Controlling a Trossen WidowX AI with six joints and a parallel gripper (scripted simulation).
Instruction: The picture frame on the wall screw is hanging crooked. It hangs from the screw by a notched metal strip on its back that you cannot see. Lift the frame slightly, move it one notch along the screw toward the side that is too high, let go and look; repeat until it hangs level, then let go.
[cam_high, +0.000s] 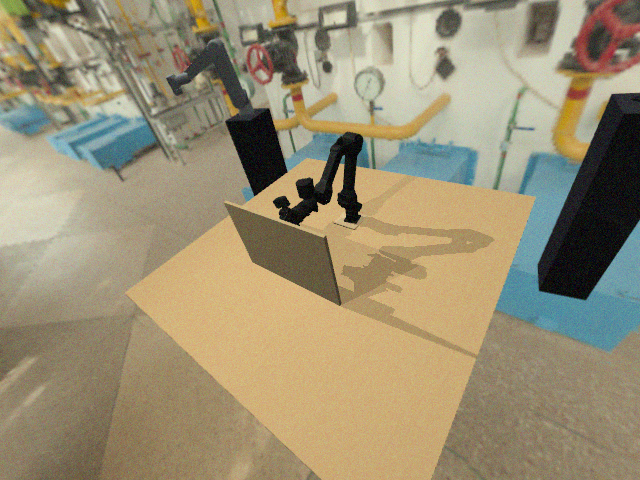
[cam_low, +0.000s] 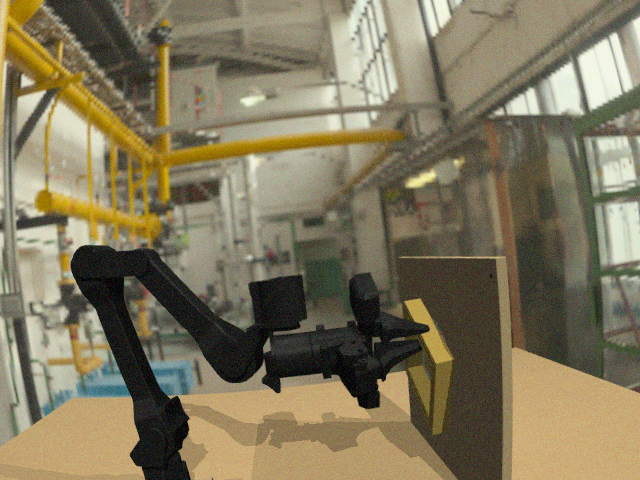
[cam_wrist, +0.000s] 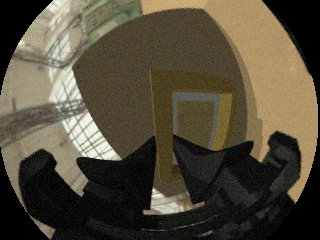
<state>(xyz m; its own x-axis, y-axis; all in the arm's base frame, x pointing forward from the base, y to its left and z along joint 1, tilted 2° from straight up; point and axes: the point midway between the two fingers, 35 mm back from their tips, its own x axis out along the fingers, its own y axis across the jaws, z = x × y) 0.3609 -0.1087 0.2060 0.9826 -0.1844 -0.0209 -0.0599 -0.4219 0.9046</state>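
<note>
The yellow picture frame (cam_low: 440, 395) (cam_wrist: 192, 82) is in front of the upright dark board (cam_low: 465, 310) (cam_wrist: 115, 95). In the exterior view it is tilted: its top bar slopes down toward that camera, so the nearer end is lower and the far end higher. My gripper (cam_low: 423, 336) (cam_wrist: 163, 138) is shut on the frame's top bar, one finger above it and one below. In the wrist view this bar runs up and down between the fingertips. The screw and the notched strip are hidden. The top view shows only the board's back, which hides the frame.
The board (cam_high: 289, 258) stands upright on the wooden table (cam_high: 248, 351) (cam_low: 578, 408). A small dark dot (cam_low: 491, 275) is near the board's upper corner. A black pillar (cam_high: 255, 149) carrying another arm (cam_high: 227, 72) stands beyond the table; a second dark pillar (cam_high: 594, 201) is at the right.
</note>
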